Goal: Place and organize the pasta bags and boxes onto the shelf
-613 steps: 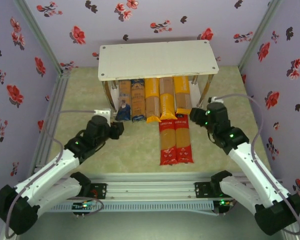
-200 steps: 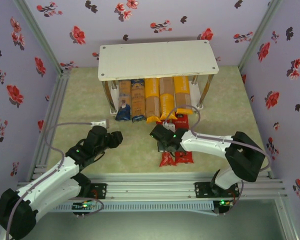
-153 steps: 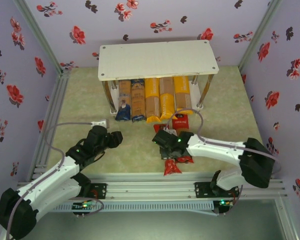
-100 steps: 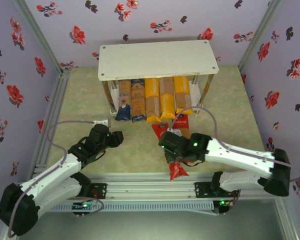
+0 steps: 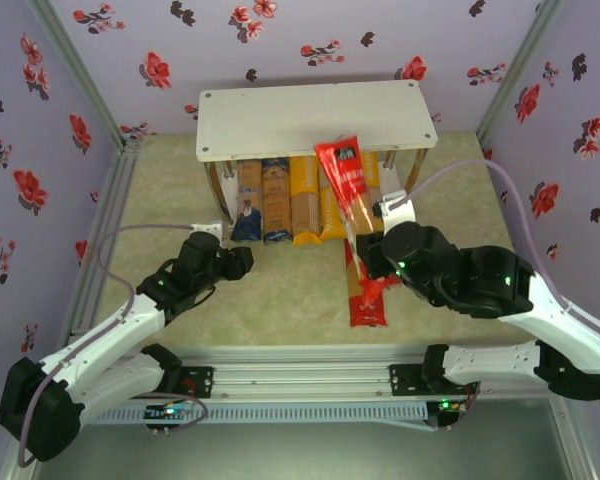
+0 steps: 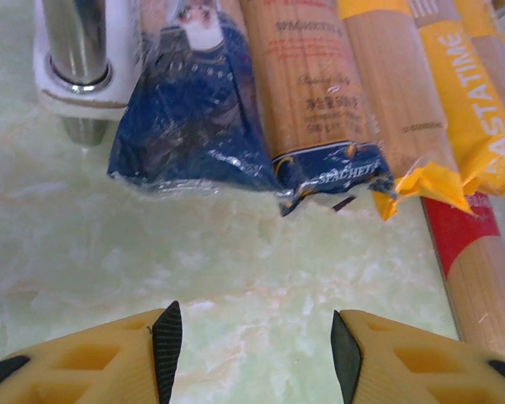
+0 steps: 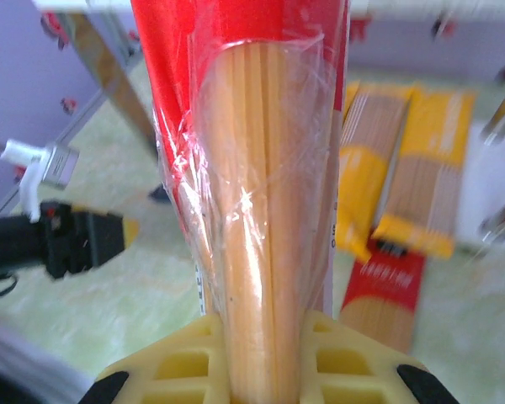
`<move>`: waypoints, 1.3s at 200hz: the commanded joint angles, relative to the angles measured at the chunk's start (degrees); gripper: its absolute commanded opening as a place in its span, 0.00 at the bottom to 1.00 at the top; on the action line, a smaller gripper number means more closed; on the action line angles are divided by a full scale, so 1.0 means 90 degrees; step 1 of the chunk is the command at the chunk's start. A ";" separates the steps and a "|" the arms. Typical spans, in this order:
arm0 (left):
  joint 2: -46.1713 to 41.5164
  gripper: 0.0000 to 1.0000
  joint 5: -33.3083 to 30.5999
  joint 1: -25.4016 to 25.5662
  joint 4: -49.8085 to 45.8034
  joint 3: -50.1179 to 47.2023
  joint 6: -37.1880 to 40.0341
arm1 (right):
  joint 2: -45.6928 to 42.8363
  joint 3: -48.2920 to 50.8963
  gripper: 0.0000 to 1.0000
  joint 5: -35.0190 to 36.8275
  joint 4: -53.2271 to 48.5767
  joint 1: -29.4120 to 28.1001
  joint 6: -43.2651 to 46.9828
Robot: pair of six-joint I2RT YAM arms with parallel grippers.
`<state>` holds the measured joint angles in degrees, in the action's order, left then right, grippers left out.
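Soft, even light fills the top view; the shelf [image 5: 310, 118] casts a dim shadow beneath its upper board. In the left wrist view the pale worktop [image 6: 236, 269] looks washed out and glare glints on a blue wrapper [image 6: 194, 126]. Behind the close red pack [image 7: 261, 210], the right wrist view blurs.

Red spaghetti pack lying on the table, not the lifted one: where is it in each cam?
Top external: the red pack on the table lies centre-right, in front of the shelf.
Left wrist: at the right edge, lower half.
Right wrist: lower right, behind the held red pack.
Shared landmark: the yellow-orange packs just beyond its far end.
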<state>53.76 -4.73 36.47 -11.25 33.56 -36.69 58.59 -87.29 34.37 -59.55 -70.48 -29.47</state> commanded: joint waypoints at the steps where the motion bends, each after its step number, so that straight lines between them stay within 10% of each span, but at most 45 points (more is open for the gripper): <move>1: 0.0043 0.52 0.0162 -0.0039 -0.0098 0.0274 0.0219 | 0.0082 -0.0788 0.00 0.1611 0.1588 0.0236 0.1631; 54: 0.0118 0.52 0.0231 -0.0038 -0.0137 0.0361 0.0234 | 0.0952 -0.1954 0.00 0.1219 0.2362 0.2089 0.3225; 118: 0.0065 0.51 0.0216 -0.0048 -0.0232 0.0392 0.0236 | 0.3517 -0.4799 0.00 -0.1354 0.0820 0.4482 0.2824; 227: -0.0002 0.52 0.0193 -0.0224 -0.0328 0.0360 0.0275 | 0.4837 -0.5646 0.00 -0.2155 0.0162 0.5232 0.2512; 260: -0.0024 0.53 0.0194 -0.0243 -0.0335 0.0345 0.0280 | 0.4953 -0.5604 0.23 -0.2128 0.0022 0.5253 0.2387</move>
<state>54.06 -3.36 34.85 -12.99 35.22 -35.51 102.89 -136.03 14.94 -62.87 -23.75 -6.20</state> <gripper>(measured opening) 0.528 0.232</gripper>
